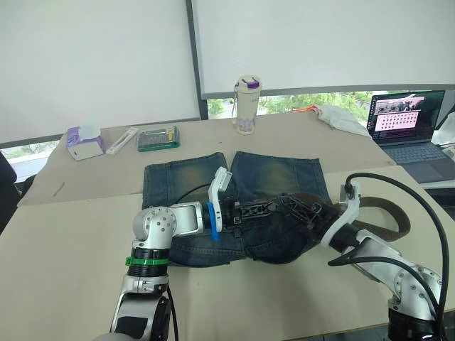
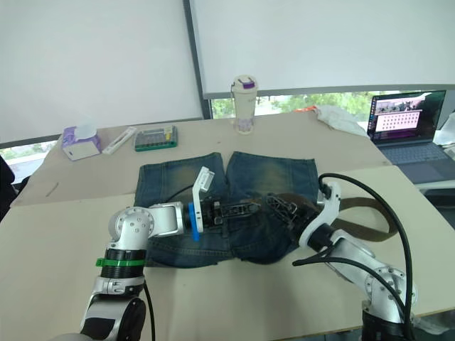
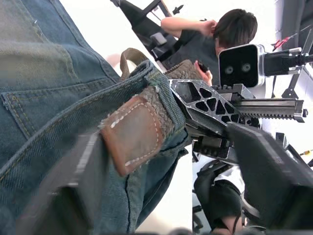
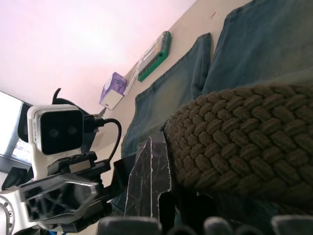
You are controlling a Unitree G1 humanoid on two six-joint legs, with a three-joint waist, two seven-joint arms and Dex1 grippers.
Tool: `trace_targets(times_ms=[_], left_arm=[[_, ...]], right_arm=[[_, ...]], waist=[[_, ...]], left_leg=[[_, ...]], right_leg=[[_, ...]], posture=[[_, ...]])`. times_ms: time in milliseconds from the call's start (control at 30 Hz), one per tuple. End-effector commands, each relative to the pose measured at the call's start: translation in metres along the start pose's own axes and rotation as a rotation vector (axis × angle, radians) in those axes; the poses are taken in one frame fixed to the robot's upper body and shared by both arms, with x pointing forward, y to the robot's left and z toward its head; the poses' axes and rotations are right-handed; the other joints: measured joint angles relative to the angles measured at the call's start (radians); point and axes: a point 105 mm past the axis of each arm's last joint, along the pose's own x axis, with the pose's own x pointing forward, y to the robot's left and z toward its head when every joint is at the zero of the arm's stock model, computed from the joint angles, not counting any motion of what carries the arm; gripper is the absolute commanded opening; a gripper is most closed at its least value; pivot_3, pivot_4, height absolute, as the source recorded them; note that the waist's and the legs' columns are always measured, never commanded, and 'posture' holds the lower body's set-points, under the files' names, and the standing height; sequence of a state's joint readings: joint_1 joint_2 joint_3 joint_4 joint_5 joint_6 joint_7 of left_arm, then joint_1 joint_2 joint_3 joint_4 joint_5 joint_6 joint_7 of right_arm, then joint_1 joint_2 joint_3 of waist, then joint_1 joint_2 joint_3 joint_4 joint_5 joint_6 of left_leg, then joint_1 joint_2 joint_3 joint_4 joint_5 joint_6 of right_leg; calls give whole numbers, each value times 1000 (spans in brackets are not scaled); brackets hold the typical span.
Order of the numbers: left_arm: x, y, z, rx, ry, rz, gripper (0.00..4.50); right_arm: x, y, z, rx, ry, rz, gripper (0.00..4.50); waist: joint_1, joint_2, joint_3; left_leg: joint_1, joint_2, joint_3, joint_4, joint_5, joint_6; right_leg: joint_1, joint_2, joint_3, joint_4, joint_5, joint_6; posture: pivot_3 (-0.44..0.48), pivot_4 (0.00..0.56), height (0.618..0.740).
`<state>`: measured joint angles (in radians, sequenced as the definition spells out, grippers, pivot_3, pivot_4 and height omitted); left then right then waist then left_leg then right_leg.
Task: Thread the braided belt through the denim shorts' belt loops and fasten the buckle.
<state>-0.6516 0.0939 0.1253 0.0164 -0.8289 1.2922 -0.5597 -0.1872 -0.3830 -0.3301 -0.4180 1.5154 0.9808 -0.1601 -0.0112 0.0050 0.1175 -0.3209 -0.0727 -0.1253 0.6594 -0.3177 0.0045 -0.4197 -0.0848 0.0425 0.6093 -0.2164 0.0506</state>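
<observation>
Blue denim shorts (image 1: 270,181) with faded yellowish patches lay flat on the beige bench (image 1: 71,241), legs pointing away from the robot and waistband nearest it. A dark-brown braided belt (image 1: 387,213) ran crosswise along the waistband, its long axis left to right, then curved in a loop off the shorts' right side onto bare bench. The belt's worn reddish leather tip (image 3: 132,132) poked out over the denim waistband edge, seen up close in the left wrist view.

The left arm reached in from the left, forearm level and pointing right across the waistband, its left claw (image 1: 259,204) meeting the right claw (image 1: 313,213) at the bunched waistband. The right arm bent in from the right. The right claw was closed on the braided belt, which crossed its fingers in the right wrist view. The left claw was open; whether it was closing could not be told.

Beyond the shorts stood a white bottle with a purple lid (image 1: 247,104), a green tray (image 1: 158,138), a purple tissue box (image 1: 84,142) and, far right, an open laptop (image 1: 409,124). Bare bench lay open to the left and near the front edge.
</observation>
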Motion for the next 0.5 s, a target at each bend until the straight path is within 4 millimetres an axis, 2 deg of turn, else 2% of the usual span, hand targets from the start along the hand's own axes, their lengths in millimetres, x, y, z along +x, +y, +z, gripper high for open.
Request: trace_targets(times_ms=[33, 100, 267, 300, 367, 467, 500], left_arm=[[2, -5, 2, 1, -6, -22, 2386], [3, -6, 1, -18, -12, -28, 1579], [5, -3, 2, -52, -44, -11, 51], [5, -2, 2, -53, -44, -9, 18], [5, -1, 0, -62, -45, -6, 0], [4, 0, -1, -69, -46, 0, 0], [4, 1, -1, -72, -47, 3, 0]], right_arm=[[-2, 17, 6, -47, -29, 57, 0], [-2, 17, 5, -53, -24, 55, 0], [-6, 15, 4, -120, 0, 34, 0], [-8, 17, 0, -169, 28, 43, 397], [-19, 12, -11, -378, 119, -33, 1151], [-29, 8, -13, -617, 185, -117, 2178], [-31, 7, -15, -681, 208, -130, 2178]], waist=[[1, 0, 0], [3, 0, 0], [4, -1, 0], [4, -1, 1], [9, -1, 1], [12, -4, 2], [13, -5, 3]], left_leg=[[0, 0, 0, 0, 0, 0], [0, 0, 0, 0, 0, 0], [0, 0, 0, 0, 0, 0], [0, 0, 0, 0, 0, -1], [-1, 0, 0, 0, 0, 0], [0, -1, 1, 0, 0, -1], [0, -1, 1, 1, 1, -1]], right_leg=[[0, 0, 0, 0, 0, 0], [0, 0, 0, 0, 0, 0], [0, 0, 0, 0, 0, 0], [0, 0, 0, 0, 0, 0], [0, 0, 0, -1, 0, 0], [1, 0, 0, -1, -1, 1], [1, 0, 0, -1, -1, 1]], posture=[[0, 150, 740], [0, 150, 740], [0, 150, 740], [0, 150, 740], [0, 150, 740], [0, 150, 740], [0, 150, 740]])
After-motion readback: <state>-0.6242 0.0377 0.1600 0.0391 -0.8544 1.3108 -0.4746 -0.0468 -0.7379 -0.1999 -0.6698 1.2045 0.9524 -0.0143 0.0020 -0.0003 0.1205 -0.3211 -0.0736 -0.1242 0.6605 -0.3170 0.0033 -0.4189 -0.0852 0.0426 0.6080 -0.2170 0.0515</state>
